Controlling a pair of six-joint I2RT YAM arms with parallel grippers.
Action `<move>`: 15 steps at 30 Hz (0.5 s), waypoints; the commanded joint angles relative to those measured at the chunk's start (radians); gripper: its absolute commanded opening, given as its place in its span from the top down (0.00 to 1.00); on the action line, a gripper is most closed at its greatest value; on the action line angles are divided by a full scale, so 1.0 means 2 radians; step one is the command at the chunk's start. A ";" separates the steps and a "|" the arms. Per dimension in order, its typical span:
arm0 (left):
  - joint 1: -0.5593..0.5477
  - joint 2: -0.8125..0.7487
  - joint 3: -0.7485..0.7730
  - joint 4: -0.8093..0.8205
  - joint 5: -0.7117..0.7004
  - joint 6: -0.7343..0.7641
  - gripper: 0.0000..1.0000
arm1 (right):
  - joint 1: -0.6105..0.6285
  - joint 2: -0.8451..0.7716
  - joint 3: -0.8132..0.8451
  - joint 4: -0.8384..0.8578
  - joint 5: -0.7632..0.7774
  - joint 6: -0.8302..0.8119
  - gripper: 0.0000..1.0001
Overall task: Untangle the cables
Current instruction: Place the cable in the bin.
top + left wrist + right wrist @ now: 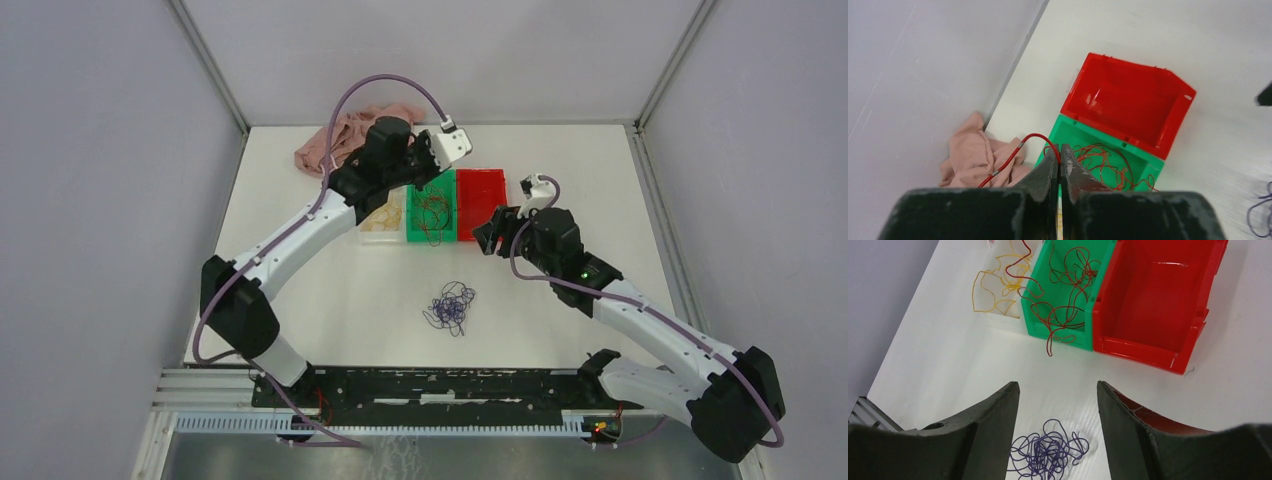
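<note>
Top view: purple cables (450, 307) are lying as a loose curly knot mid-table (300, 290), nearer the front edge. Red-brown cables (432, 213) are sitting in the green bin (449, 232), and yellow cables (383, 218) in the clear bin (380, 240) to its left, both toward the far edge.

Left wrist: the left gripper (1060, 152) is pressing its jaws together, pinching a red cable (1013, 156) that is arcing off over the pink cloth (973, 155).

Right wrist: the right gripper (1058, 387) is holding its jaws apart, hanging near the red bin's front edge. One red-brown loop is drooping over the green bin's front wall.
</note>
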 commanded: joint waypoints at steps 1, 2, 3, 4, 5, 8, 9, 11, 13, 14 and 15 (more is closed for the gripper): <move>0.016 0.025 0.028 0.042 -0.014 0.041 0.97 | -0.005 -0.027 -0.007 0.002 0.026 -0.003 0.35; 0.017 0.033 0.035 0.042 -0.014 0.042 0.97 | -0.006 -0.029 -0.008 0.001 0.027 -0.003 0.35; 0.017 0.039 0.043 0.042 -0.015 0.042 0.97 | -0.006 -0.030 -0.009 -0.002 0.026 -0.002 0.36; 0.018 0.045 0.049 0.043 -0.015 0.042 0.97 | -0.007 -0.030 -0.010 -0.003 0.026 -0.002 0.36; 0.019 0.051 0.055 0.045 -0.016 0.042 0.97 | -0.008 -0.031 -0.010 -0.004 0.026 -0.001 0.36; 0.019 0.067 0.078 0.046 -0.017 0.042 0.97 | -0.010 -0.031 -0.010 -0.004 0.023 0.001 0.37; 0.019 0.073 0.088 0.047 -0.018 0.041 0.97 | -0.010 -0.030 -0.011 -0.004 0.023 0.002 0.37; 0.019 0.084 0.110 0.047 -0.020 0.039 0.97 | -0.011 -0.030 -0.012 -0.003 0.022 0.005 0.38; 0.019 0.095 0.131 0.047 -0.020 0.038 0.97 | -0.011 -0.028 -0.012 -0.002 0.021 0.008 0.38; 0.021 0.099 0.140 0.047 -0.020 0.038 0.97 | -0.012 -0.027 -0.012 -0.002 0.020 0.009 0.39; 0.022 0.103 0.146 0.046 -0.020 0.039 0.97 | -0.012 -0.026 -0.011 -0.002 0.019 0.009 0.39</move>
